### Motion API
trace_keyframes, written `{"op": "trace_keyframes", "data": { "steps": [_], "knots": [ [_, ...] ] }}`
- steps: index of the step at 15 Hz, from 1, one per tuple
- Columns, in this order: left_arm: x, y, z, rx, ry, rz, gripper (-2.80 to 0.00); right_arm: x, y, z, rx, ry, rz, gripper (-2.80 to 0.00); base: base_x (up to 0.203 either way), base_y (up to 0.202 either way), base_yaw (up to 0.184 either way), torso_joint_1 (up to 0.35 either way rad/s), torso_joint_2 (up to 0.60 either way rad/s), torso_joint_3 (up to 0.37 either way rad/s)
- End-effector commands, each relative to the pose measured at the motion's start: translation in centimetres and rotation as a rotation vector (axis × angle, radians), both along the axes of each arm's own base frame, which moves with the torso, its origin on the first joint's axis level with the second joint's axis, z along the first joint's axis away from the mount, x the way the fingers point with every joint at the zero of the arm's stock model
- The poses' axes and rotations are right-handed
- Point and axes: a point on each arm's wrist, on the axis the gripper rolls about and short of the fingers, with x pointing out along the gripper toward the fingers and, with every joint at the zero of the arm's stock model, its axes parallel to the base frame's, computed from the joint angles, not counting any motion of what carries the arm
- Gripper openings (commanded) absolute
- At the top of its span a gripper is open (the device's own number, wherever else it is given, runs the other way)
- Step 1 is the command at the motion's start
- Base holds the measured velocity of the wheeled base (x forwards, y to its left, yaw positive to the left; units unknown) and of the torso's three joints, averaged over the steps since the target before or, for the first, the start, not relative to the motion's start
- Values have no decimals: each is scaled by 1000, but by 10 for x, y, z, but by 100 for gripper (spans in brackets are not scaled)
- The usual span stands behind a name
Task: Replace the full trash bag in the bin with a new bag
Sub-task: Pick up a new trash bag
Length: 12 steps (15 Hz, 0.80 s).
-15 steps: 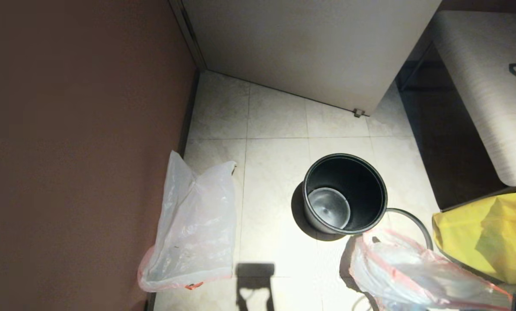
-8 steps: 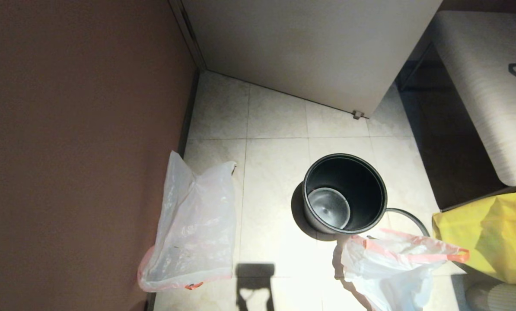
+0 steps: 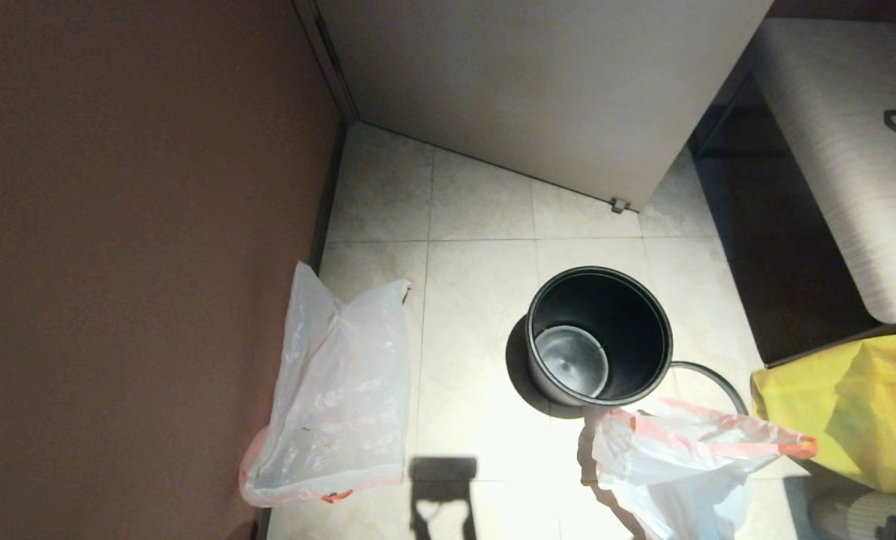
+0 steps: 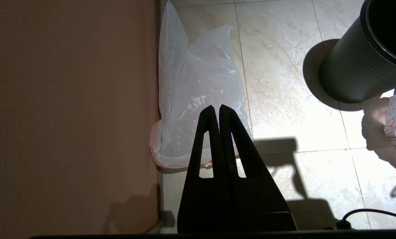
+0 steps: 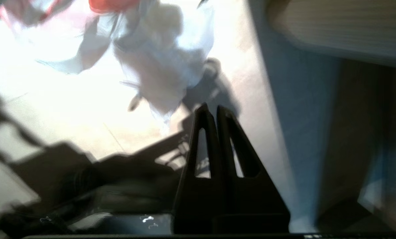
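Fingers of our right gripper point(image 5: 210, 109) are together, gripping nothing, near a crumpled bag point(image 3: 681, 465) on the floor. Our left gripper point(image 4: 214, 109) is likewise closed, parked. Farther out, apart from both, we see the bin point(image 3: 598, 336) standing upright, unlined.

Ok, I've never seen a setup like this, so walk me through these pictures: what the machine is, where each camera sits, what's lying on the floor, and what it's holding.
This is a two-armed robot on a wheeled base. One picture looks down from its head; the other two come from cameras on each wrist, behind the black jaws. On the tiled floor stands the bin, a round black pail, empty and unlined. A thin grey hoop lies on the floor beside it. A clear bag rests by the brown wall, and a second clear bag with red trim lies crumpled near a yellow bag. The left gripper and the right gripper both have their jaws shut with nothing between them.
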Motion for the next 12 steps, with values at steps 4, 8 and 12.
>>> {"op": "trace_keyframes", "data": {
  "steps": [4, 8, 12],
  "knots": [
    [0, 0, 0, 0, -2, 0, -280, -35, -13, 64, -173, -125, 1, -280, 0, 0, 0, 0, 0, 0],
    [0, 0, 0, 0, -2, 0, -280, -98, -22, 83, -355, -214, 56, -280, 0, 0, 0, 0, 0, 0],
    [0, 0, 0, 0, -2, 0, -280, -145, -24, 91, -416, -301, 55, -280, 0, 0, 0, 0, 0, 0]
  ]
}}
